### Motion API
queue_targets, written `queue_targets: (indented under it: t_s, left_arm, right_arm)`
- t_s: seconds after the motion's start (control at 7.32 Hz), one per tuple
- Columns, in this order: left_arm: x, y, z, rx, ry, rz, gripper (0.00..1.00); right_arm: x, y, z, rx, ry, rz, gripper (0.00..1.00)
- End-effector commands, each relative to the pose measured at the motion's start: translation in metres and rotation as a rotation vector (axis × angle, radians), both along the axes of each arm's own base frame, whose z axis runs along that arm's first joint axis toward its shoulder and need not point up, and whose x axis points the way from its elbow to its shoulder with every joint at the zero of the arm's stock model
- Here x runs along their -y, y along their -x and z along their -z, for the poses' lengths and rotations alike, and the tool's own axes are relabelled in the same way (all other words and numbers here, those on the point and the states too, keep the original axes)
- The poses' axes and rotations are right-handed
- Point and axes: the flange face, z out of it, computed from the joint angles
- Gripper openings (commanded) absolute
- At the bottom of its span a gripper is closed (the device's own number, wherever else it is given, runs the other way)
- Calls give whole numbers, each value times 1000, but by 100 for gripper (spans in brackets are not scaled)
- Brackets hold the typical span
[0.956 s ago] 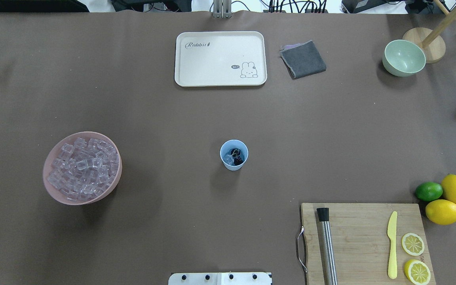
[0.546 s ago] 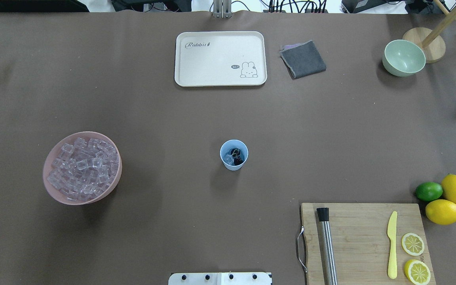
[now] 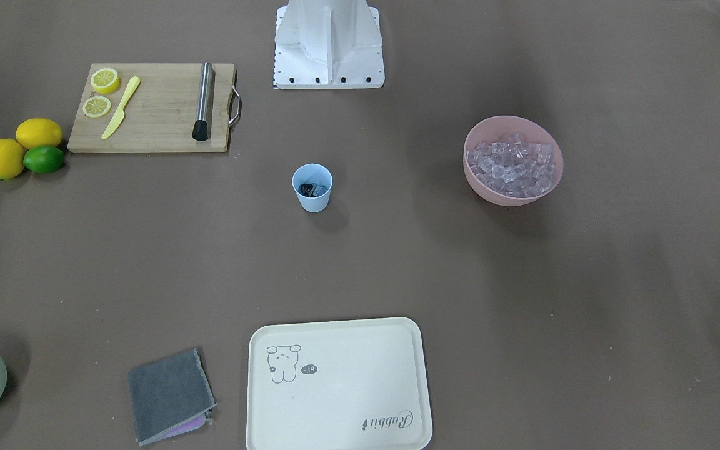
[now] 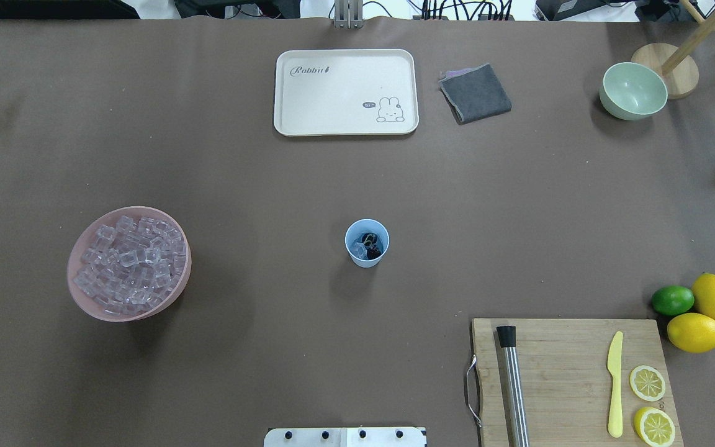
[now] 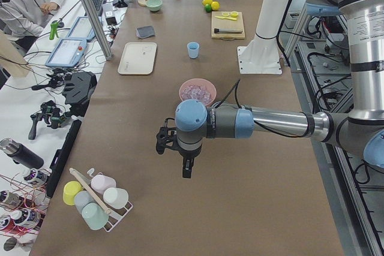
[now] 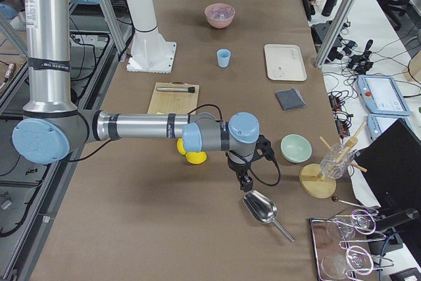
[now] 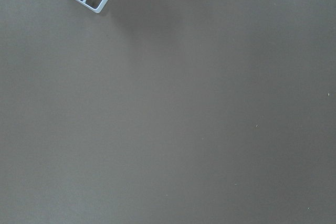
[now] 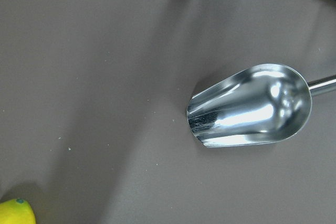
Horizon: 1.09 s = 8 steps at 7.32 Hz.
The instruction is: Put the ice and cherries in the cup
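Nothing on the table has shifted over the last second: the cup (image 4: 367, 243) stands where it stood, upright. It holds the dark cherries (image 4: 370, 241), with a clear piece of ice (image 4: 358, 251) beside them.

Both arms are drawn back to opposite table ends. The left gripper (image 5: 186, 169) hangs over bare cloth. The pink bowl (image 4: 115, 313) of spare ice lies beyond it, the cup farther off again, and a wire rack (image 7: 100, 1) sits near its own side. The right gripper (image 6: 243, 181) hovers high up near the metal scoop (image 8: 252, 106), well apart from the cup.

Neither wrist view shows fingers, so it cannot be told whether either gripper's jaws are apart or together.

With both ingredients inside the cup, the task looks finished. At most, more ice might be added.
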Motion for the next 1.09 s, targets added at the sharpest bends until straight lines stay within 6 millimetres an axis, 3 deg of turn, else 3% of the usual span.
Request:
queue_targets:
  t_s: [0.0, 0.96]
  left_arm:
    - [-1, 0, -2, -1, 4, 0, 98]
    - [0, -1, -5, -8, 9, -1, 98]
  right_arm:
    - [0, 0, 0, 1, -1, 1, 100]
    - [-4, 0, -4, 4, 9, 1, 100]
